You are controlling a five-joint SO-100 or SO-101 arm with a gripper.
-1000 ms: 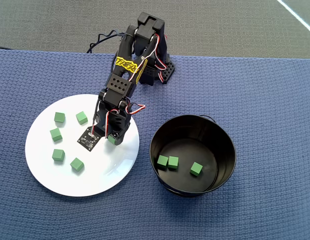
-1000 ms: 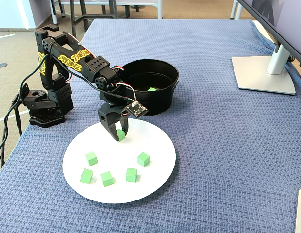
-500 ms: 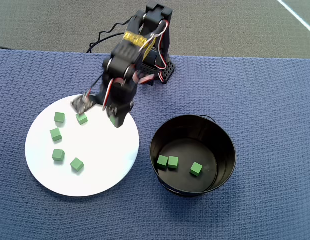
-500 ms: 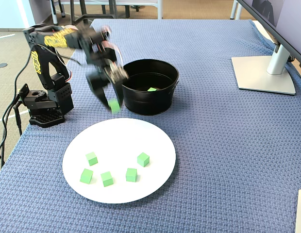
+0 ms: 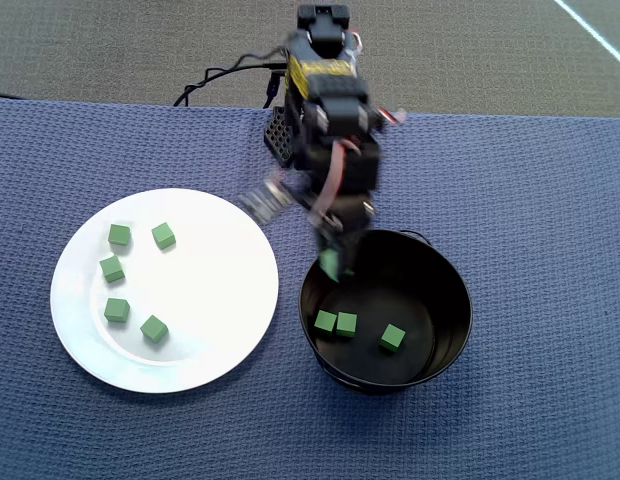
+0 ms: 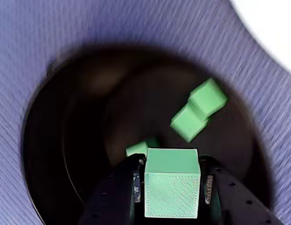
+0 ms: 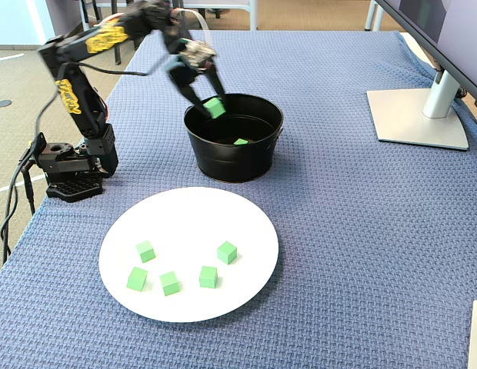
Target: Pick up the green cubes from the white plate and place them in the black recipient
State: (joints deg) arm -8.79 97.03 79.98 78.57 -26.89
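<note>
Nearest in the fixed view is the white plate (image 7: 188,304), lying flat on the blue woven cloth (image 7: 361,254) that covers the tabletop. Five green cubes (image 7: 208,277) sit on it, loosely spread over the near-left part of the plate, none touching another; the overhead view shows the same five (image 5: 116,310) gathered on the plate's left half (image 5: 220,330).

Just behind the plate, and apart from it, stands the black recipient (image 7: 223,165). From above, three cubes lie on its flat bottom (image 5: 346,324): two touching side by side and one a little apart to their right. The wrist view looks straight down into the pot (image 6: 51,154) and shows them blurred.

Over the pot's rim on the arm's side hangs the claw (image 7: 212,104), clamped on one more green cube (image 6: 172,189); the wrist view shows that cube squeezed squarely between the two fingers (image 6: 118,187), above the pot's opening. In the overhead view the claw (image 5: 330,264) is smeared with motion.

Farther back, the arm's base (image 7: 69,165) sits at the tabletop's left edge, and a monitor stand (image 7: 419,115) rests at far right.
</note>
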